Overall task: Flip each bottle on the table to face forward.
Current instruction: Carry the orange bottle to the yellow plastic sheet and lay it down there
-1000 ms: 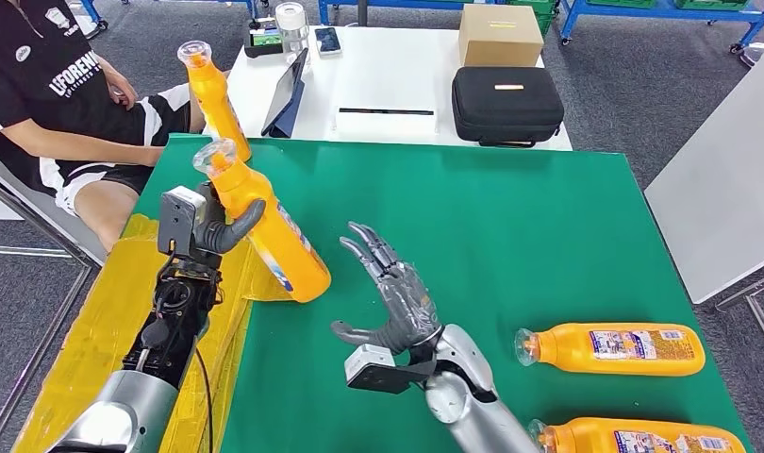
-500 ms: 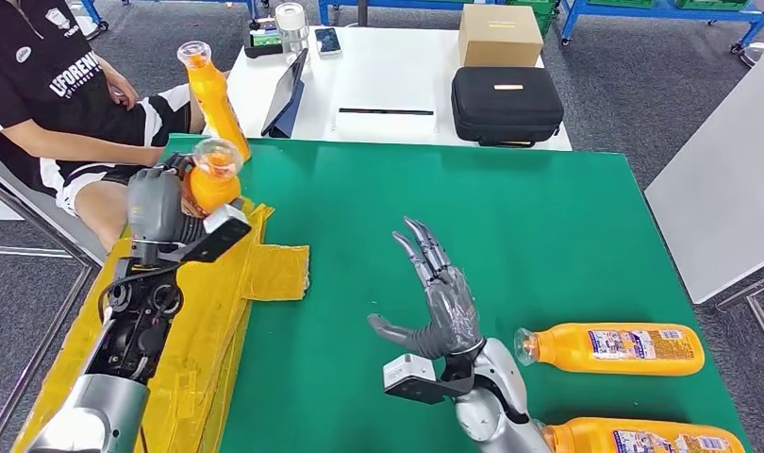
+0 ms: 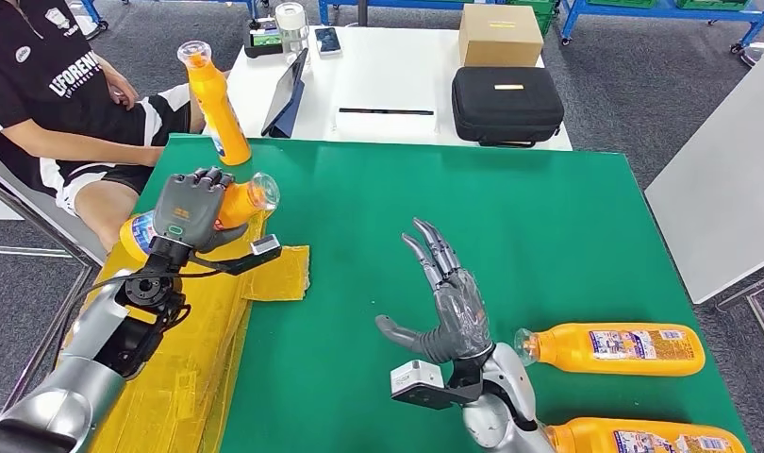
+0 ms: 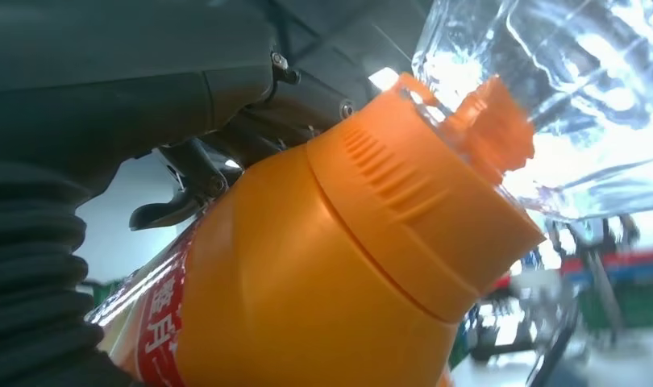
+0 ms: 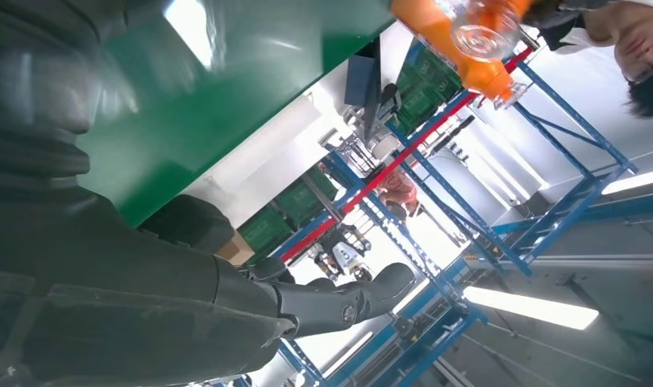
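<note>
A: What is the left hand [image 3: 191,209] doing?

B: It is gripping an orange bottle [image 3: 229,201] and holding it above the yellow sheet [image 3: 199,332] at the left edge of the green tabletop [image 3: 510,226]. The bottle is lying nearly sideways in the air, its clear cap [image 3: 262,192] pointing toward the middle of the tabletop. The fingers [image 3: 205,179] are clamped over the body (the left wrist view is showing the orange shoulder [image 4: 323,266] and the clear cap [image 4: 549,97] up close, with a strip of red label beside the hand).

A: And the right hand [image 3: 451,310]?

B: It is hovering over the green surface with its fingers [image 3: 433,247] apart and holding nothing, palm turned to the left and thumb sticking out to the side.

A: Where are the other bottles sitting?

B: 2 are lying on their sides near the right front corner: one [image 3: 612,348] just beside the right wrist with its label facing up, the second [image 3: 642,438] at the lower edge of the head view. Another bottle [image 3: 215,104] is standing tilted at the far left corner, next to a seated person [image 3: 58,90].

A: Anything behind?

B: A white table [image 3: 388,80] is carrying a black case [image 3: 506,102], a cardboard box [image 3: 499,34] and a tablet [image 3: 286,90].
</note>
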You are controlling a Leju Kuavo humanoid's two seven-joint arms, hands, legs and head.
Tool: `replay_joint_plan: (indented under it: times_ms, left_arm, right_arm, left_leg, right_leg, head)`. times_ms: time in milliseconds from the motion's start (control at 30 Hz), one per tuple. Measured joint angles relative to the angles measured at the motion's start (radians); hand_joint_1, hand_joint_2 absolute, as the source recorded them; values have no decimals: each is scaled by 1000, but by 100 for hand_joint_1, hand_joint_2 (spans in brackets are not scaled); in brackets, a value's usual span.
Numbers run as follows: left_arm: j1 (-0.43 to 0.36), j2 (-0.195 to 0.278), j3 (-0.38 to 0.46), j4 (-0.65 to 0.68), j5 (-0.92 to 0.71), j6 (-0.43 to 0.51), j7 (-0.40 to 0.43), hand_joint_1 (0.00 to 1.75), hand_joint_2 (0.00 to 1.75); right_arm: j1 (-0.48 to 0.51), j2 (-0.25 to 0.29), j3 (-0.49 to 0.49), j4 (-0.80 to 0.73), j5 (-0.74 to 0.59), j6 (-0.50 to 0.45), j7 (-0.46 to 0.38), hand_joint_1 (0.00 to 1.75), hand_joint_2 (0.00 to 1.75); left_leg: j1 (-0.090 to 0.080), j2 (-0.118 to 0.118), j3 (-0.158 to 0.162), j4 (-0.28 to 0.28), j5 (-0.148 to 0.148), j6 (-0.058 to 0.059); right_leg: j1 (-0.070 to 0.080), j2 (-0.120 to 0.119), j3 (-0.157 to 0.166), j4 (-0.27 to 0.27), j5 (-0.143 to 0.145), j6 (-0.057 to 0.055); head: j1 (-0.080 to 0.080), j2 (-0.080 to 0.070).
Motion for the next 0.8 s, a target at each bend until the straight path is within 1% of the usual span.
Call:
replay_joint_plan:
  times_ms: [67, 100, 200, 300, 367, 467, 533, 700, 800]
  left_arm:
    - [-25, 26, -66, 35, 0, -35, 5, 175, 175]
    - [-34, 38, -93, 57, 0, -45, -9, 175, 175]
    - [-44, 68, -128, 125, 2, -54, -94, 175, 175]
    - [-35, 87, -120, 174, 24, -55, -203, 175, 175]
    - [-17, 95, -99, 190, 50, -67, -273, 175, 175]
    - [13, 97, -62, 195, 89, -101, -353, 175, 175]
    - [24, 97, -43, 195, 102, -114, -374, 175, 175]
    - [33, 97, -18, 195, 111, -124, -386, 175, 175]
    - [42, 98, -5, 188, 151, -161, -431, 175, 175]
  right_arm:
    - [-1, 0, -6, 0, 0, 12, -5, 0, 175]
    - [-1, 0, -9, 0, -1, 19, -8, 0, 175]
    - [-5, 0, -15, 0, -3, 35, -14, 0, 175]
    - [-11, 0, -19, 1, -8, 38, -14, 0, 175]
    - [-16, 0, -21, 2, -14, 38, -14, 0, 175]
    - [-23, 0, -28, 5, -21, 41, -14, 0, 175]
    - [-28, 0, -32, 6, -22, 44, -15, 0, 175]
    - [-31, 0, -35, 9, -22, 48, -15, 0, 175]
    - [-33, 0, -35, 10, -24, 50, -15, 0, 175]
  left_leg:
    - [0, 0, 0, 0, 0, 0]
    - [0, 1, 0, 0, 0, 0]
    - [0, 3, 1, 0, 0, 0]
    - [0, 3, 0, 0, 0, 0]
    - [0, 3, 0, 0, 0, 0]
    - [0, 3, 0, 0, 0, 0]
    - [0, 3, 0, 0, 0, 0]
    - [0, 3, 1, 0, 0, 0]
    - [0, 3, 1, 0, 0, 0]
  right_leg:
    - [0, 0, 0, 0, 0, 0]
    - [0, 1, 0, 0, 0, 0]
    - [-1, 3, 0, 0, 0, 0]
    - [0, 3, 0, 0, 0, 0]
    - [0, 3, 0, 0, 0, 0]
    - [0, 3, 0, 0, 0, 0]
    - [0, 3, 0, 0, 0, 0]
    - [-1, 2, 1, 0, 0, 0]
    - [-1, 2, 1, 0, 0, 0]
  head:
    - [0, 0]
    - [0, 0]
    - [0, 0]
    - [0, 0]
    - [0, 0]
    - [0, 0]
    - [0, 0]
    - [0, 0]
    - [0, 0]
